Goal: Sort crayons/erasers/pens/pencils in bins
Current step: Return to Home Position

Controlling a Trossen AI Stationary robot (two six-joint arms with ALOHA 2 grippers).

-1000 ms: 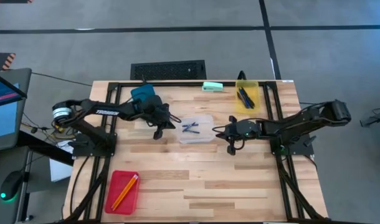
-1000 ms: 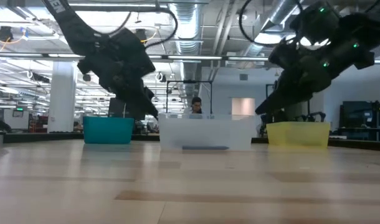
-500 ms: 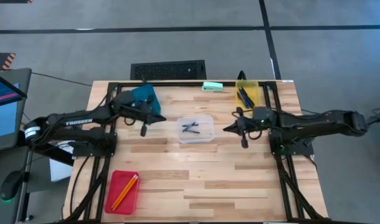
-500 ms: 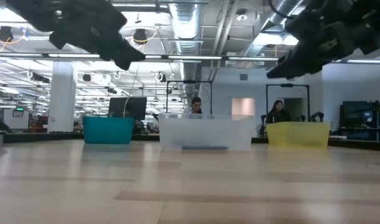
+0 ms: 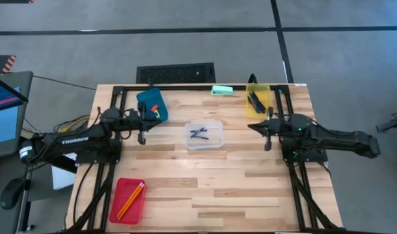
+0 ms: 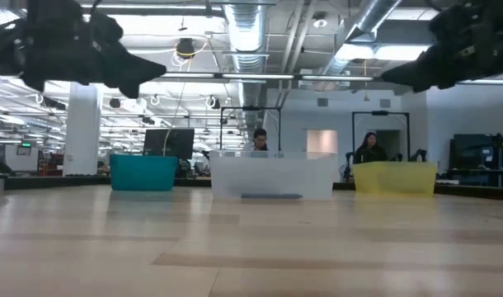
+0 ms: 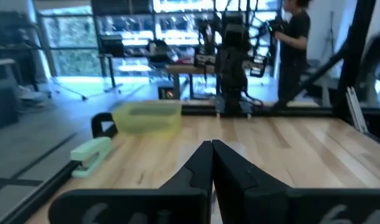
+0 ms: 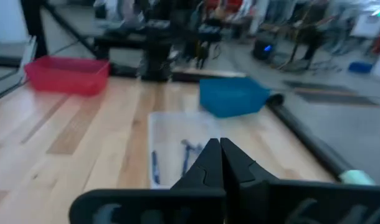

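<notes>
left pincer [image 5: 144, 127]: fingers pressed together with no gap and nothing held, as the left wrist view shows; raised off the table [image 5: 218, 188], over its left part, pointing toward the middle
right pincer [image 5: 264, 127]: fingers also pressed together and empty, per the right wrist view; raised over the right part of the table, facing the left pincer
low view: both pincers hang high, well above the bins, one at each upper corner
clear bin [image 5: 215, 124]: on the table between the two pincers, touching neither
pens [image 5: 198, 133]: a few thin blue sticks lying crossed inside the clear bin
blue bin [image 5: 146, 99]: just beside the left pincer, on its far-table-edge side
eraser [image 5: 155, 109]: an orange-red bit in the blue bin; anything else in that bin is too small to tell
yellow bin [image 5: 264, 108]: just beside the right pincer, toward the far edge
dark sticks [image 5: 254, 99]: dark blue, lying in the yellow bin; type unclear
red bin [image 5: 137, 208]: well apart from the left pincer, at the near edge on the left arm's side
pencils [image 5: 131, 199]: orange sticks lying slantwise in the red bin; count unclear
mint object [image 5: 222, 90]: a stapler, at the far edge, beside the yellow bin, well beyond both pincers
people [image 6: 260, 139]: two in the room behind the table, nowhere near the pincers
</notes>
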